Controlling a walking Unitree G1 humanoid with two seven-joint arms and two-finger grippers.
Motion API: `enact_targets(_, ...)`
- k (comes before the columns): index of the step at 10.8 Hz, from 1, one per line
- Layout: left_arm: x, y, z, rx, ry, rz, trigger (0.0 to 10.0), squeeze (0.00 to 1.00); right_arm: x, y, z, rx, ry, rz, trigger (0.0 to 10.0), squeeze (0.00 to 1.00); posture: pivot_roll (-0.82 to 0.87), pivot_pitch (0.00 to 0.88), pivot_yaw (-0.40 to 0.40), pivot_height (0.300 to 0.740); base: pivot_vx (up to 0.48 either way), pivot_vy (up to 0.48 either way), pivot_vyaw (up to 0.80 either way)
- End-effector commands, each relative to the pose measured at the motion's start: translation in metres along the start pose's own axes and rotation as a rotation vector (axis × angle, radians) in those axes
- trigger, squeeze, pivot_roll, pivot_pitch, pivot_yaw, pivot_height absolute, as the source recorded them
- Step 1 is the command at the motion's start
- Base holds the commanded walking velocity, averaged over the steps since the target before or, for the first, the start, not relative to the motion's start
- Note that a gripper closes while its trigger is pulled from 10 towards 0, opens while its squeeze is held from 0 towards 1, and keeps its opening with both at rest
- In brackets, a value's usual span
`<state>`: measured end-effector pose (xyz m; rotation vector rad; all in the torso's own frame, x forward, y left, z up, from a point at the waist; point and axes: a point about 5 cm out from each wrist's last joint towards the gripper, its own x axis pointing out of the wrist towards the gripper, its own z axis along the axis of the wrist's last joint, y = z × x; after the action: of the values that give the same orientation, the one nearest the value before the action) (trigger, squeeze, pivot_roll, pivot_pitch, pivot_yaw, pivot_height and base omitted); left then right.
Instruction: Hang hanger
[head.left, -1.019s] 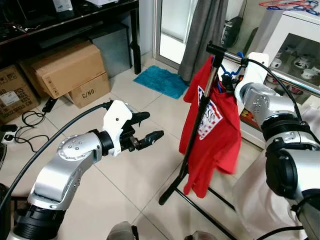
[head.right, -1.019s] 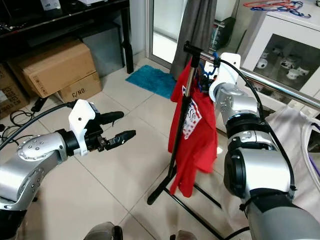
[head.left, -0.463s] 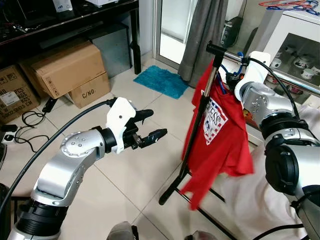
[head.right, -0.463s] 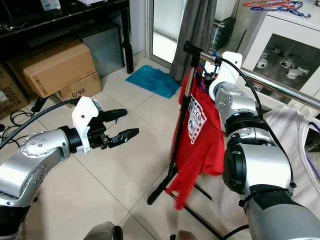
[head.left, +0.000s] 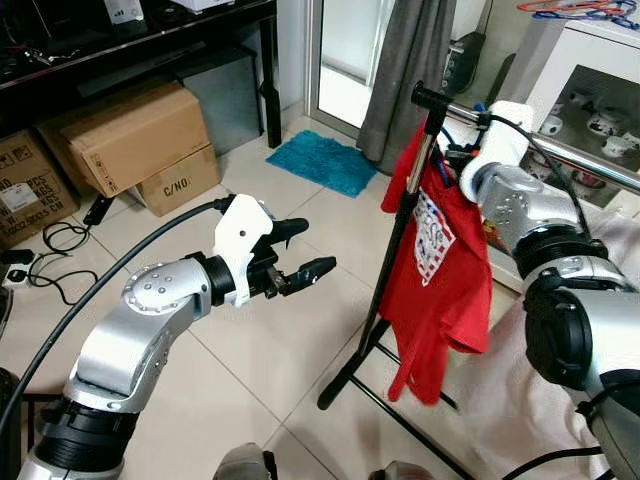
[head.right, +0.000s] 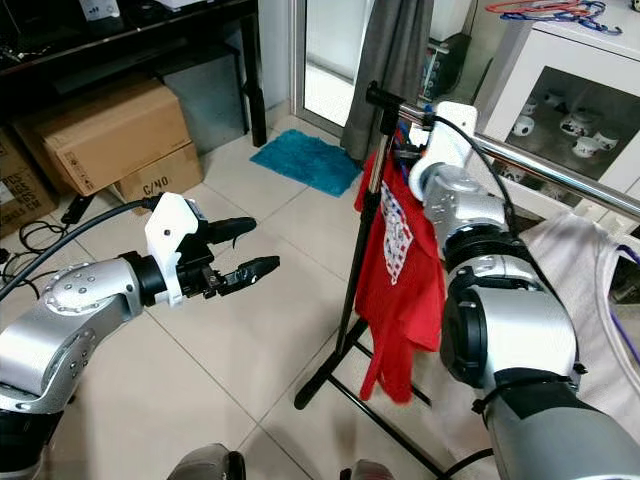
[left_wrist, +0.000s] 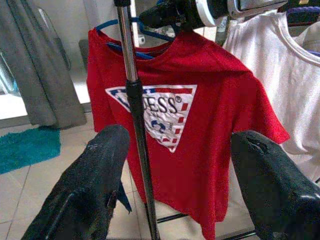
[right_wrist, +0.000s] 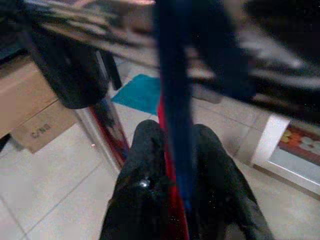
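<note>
right gripper (right_wrist: 172, 165) clenched on blue hanger (left_wrist: 117, 27) at rail (head.left: 560, 150) | red shirt (head.left: 440, 270) hanging | left gripper (head.left: 300, 255) released, at 9 o'clock of shirt

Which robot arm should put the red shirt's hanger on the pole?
Probably the right. Its end effector is shut on the blue hanger up at the rail, with the red shirt hanging below. The left end effector is open and empty, out over the floor.

Right gripper (right_wrist: 176, 165) black fingers (right_wrist: 142, 170) pinched on blue hanger (right_wrist: 175, 90), red shirt (right_wrist: 172, 200) between them, teal mat (right_wrist: 137, 97) and cardboard box (right_wrist: 30, 107) beyond
</note>
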<state>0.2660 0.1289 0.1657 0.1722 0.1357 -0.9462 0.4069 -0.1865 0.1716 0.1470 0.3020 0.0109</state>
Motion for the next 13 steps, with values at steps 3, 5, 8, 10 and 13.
enact_targets(3,0.003,0.004,0.003,0.008,-0.012,0.007,10.0,0.0,-0.002,-0.005,-0.004,0.001,0.019,0.027,1.4,0.0,-0.02,0.0,-0.008,0.74,0.0,0.0,0.0)
enact_targets(5,0.004,0.004,0.003,0.007,-0.013,0.003,10.0,0.0,-0.003,-0.008,-0.005,0.006,0.023,0.029,10.0,0.0,-0.02,0.0,-0.007,0.74,0.0,0.0,0.0)
enact_targets(8,0.006,0.004,0.002,0.009,-0.012,-0.004,10.0,0.0,-0.003,-0.01,-0.003,-0.003,0.017,0.016,10.0,1.0,-0.02,0.0,-0.001,0.74,0.0,0.0,0.0)
enact_targets(10,0.007,0.004,0.002,0.013,-0.015,-0.003,10.0,0.0,-0.004,-0.013,0.001,-0.099,0.0,0.025,10.0,1.0,-0.02,0.0,-0.005,0.74,0.0,0.0,0.0)
enact_targets(13,0.007,0.003,0.002,0.015,-0.02,-0.004,10.0,0.0,-0.009,-0.014,-0.005,-0.265,-0.04,0.151,10.0,0.0,-0.03,0.0,-0.008,0.74,0.0,0.0,0.0)
